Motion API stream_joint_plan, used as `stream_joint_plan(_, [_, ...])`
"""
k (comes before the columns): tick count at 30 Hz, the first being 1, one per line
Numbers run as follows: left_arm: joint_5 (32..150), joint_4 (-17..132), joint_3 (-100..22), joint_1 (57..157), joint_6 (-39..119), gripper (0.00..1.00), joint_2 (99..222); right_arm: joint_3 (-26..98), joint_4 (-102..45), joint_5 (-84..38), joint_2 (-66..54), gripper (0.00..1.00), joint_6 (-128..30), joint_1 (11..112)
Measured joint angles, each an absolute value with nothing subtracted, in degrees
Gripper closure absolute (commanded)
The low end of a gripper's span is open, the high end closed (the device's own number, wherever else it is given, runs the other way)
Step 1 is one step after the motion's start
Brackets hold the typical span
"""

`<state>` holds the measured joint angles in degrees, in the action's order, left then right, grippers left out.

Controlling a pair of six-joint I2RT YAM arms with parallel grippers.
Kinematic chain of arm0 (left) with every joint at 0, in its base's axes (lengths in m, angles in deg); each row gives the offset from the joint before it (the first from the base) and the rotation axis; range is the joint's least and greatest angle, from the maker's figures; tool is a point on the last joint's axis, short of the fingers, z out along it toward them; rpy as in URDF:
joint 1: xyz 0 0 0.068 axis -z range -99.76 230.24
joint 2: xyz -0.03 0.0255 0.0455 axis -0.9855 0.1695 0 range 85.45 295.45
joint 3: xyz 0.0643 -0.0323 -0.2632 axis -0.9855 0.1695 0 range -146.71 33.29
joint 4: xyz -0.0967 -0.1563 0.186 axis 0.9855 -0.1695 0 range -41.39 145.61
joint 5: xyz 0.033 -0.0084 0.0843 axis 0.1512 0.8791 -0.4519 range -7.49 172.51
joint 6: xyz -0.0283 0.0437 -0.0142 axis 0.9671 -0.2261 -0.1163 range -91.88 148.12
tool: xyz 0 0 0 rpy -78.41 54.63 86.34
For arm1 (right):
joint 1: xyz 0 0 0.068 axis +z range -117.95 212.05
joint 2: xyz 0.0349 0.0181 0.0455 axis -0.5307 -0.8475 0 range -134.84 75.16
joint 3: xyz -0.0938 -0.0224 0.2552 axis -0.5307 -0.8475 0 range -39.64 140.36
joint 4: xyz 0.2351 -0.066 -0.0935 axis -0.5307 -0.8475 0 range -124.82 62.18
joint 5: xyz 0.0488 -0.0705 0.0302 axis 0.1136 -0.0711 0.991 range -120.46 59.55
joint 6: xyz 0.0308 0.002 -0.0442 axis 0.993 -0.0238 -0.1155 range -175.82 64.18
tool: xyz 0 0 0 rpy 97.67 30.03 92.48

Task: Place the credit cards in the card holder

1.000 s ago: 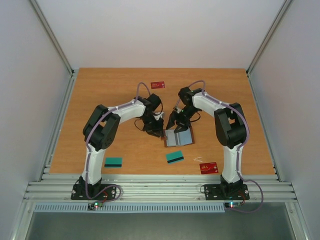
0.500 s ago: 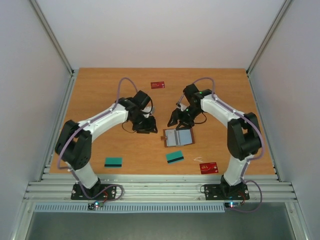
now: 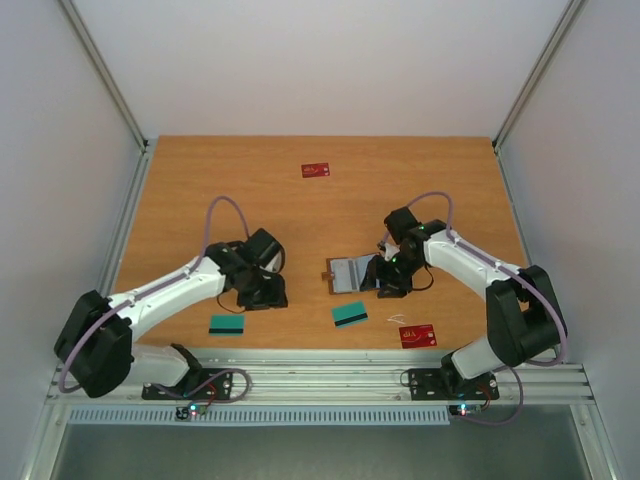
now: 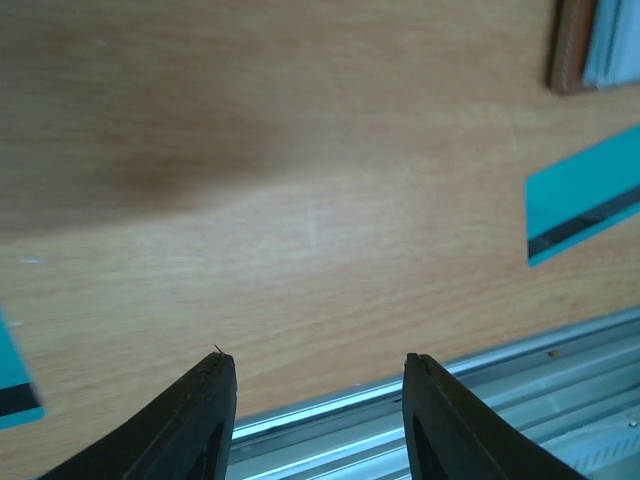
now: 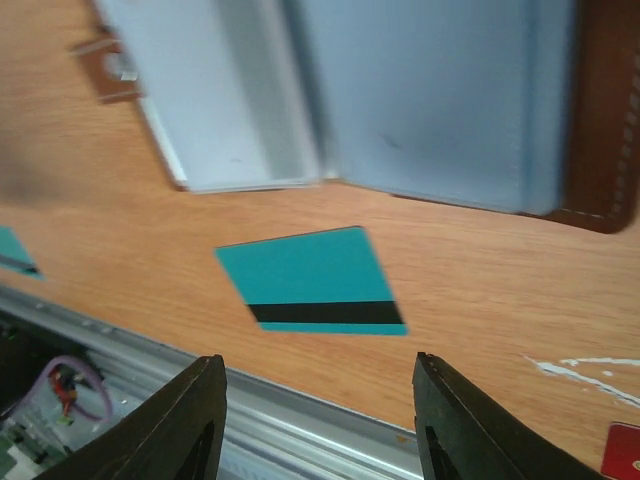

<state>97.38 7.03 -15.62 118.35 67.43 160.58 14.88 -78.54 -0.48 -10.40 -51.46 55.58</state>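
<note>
The brown card holder [image 3: 350, 272] lies open on the table, grey-blue lining up; the right wrist view shows it as card holder [image 5: 420, 100]. One teal credit card [image 3: 350, 314] lies just near of it and shows as teal card [image 5: 315, 280] ahead of my right gripper [image 5: 318, 362], which is open and empty. My right gripper [image 3: 386, 286] hovers at the holder's right edge. My left gripper [image 3: 262, 298] is open and empty above bare wood, left of the holder. A second teal card [image 3: 226, 324] lies near it. In the left wrist view my left gripper [image 4: 318, 362] faces the front rail.
One red card [image 3: 417, 335] lies at the near right and another red card [image 3: 316, 170] at the far middle. The aluminium rail [image 3: 320, 375] runs along the table's near edge. Grey walls close in both sides.
Both arms have drawn back from over the card holder toward the near edge, the left one far to the left. The left jaws have opened wider. The cards have not moved.
</note>
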Motion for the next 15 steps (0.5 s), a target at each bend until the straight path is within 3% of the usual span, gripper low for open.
stream_joint_plan(7, [97.30, 13.02, -16.86, 127.33, 70.82, 0.60, 168.49, 9.29, -74.94, -3.34, -13.17, 0.50, -49.30, 57.72])
stream_joint_plan(15, [97.25, 16.89, -26.19, 131.07, 73.62, 0.63, 179.49, 10.71, -73.14, -5.35, -17.76, 0.56, -48.36, 60.74])
